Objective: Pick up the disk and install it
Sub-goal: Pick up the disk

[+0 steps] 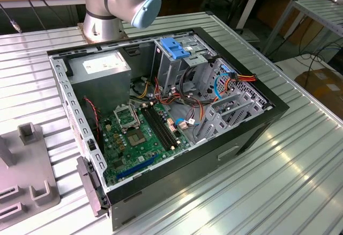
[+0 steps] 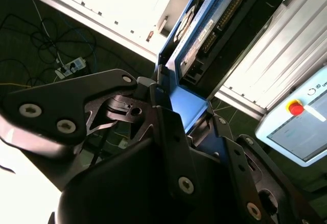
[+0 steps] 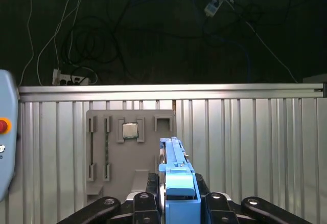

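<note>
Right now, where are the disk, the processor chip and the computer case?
the disk [image 3: 179, 183]: first wrist view, on its blue side rail.
the processor chip [image 3: 129, 130]: first wrist view, on its metal lid.
the computer case [image 1: 177, 180]: exterior view, on its black outer wall.

Blue-railed disk [image 3: 177, 180], green motherboard [image 1: 136, 141], black case [image 1: 177, 184]

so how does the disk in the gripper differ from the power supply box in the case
The disk is held in the gripper, outside the case; the power supply box sits in a corner of the case. The disk is a thin slab, the power supply box a deep block. The disk has blue rails; the power supply box is plain grey with a white label. Both are rectangular.
</note>
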Tool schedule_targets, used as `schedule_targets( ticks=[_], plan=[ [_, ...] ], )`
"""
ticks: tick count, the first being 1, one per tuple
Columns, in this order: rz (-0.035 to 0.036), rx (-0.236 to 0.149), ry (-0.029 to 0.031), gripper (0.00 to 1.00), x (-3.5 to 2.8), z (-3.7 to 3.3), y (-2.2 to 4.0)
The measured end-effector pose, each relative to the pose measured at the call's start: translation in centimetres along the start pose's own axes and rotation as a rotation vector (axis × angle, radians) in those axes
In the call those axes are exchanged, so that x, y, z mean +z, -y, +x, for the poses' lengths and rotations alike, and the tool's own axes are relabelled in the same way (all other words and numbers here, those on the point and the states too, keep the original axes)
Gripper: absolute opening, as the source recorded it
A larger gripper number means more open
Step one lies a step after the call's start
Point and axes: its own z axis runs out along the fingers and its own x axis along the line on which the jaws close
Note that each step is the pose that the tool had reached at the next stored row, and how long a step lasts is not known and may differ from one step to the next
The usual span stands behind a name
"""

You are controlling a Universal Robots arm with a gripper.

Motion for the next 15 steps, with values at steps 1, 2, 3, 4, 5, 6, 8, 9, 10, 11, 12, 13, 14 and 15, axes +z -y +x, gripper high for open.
schedule_targets(
  ticks=[1, 2, 3, 4, 5, 6, 8, 9, 10, 11, 12, 13, 14, 15],
  plan=[
    [0.0, 0.0, 0.0001, 0.37, 0.0, 0.0, 0.14],
    [0.0, 0.0, 0.0, 0.37, -0.01, -0.01, 0.26],
    [0.0, 0.0, 0.0, 0.37, -0.01, -0.01, 0.45],
    [-0.0001, 0.0, 0.0, 0.37, -0.01, -0.01, 0.67],
    [0.0, 0.0, 0.0, 0.37, -0.01, -0.02, 0.9],
    [0.0, 0.0, 0.0, 0.37, -0.01, -0.02, 1.04],
    [0.0, 0.0, 0.0, 0.37, -0.02, -0.03, 1.33],
    [0.0, 0.0, 0.0, 0.37, -0.02, -0.03, 1.44],
    [-0.0001, 0.0, 0.0, 0.37, -0.03, -0.03, 1.55],
    [-0.0001, 0.0, 0.0, 0.37, -0.03, -0.04, 1.67],
    [-0.0001, 0.0, 0.0, 0.37, -0.03, -0.04, 1.85],
    [-0.0001, 0.0, 0.0, 0.37, -0.03, -0.04, 2.0],
    [0.0, 0.0, 0.0, 0.37, -0.03, -0.05, 2.19],
    [-0.0001, 0.0, 0.0, 0.37, -0.04, -0.05, 2.32]
  ],
)
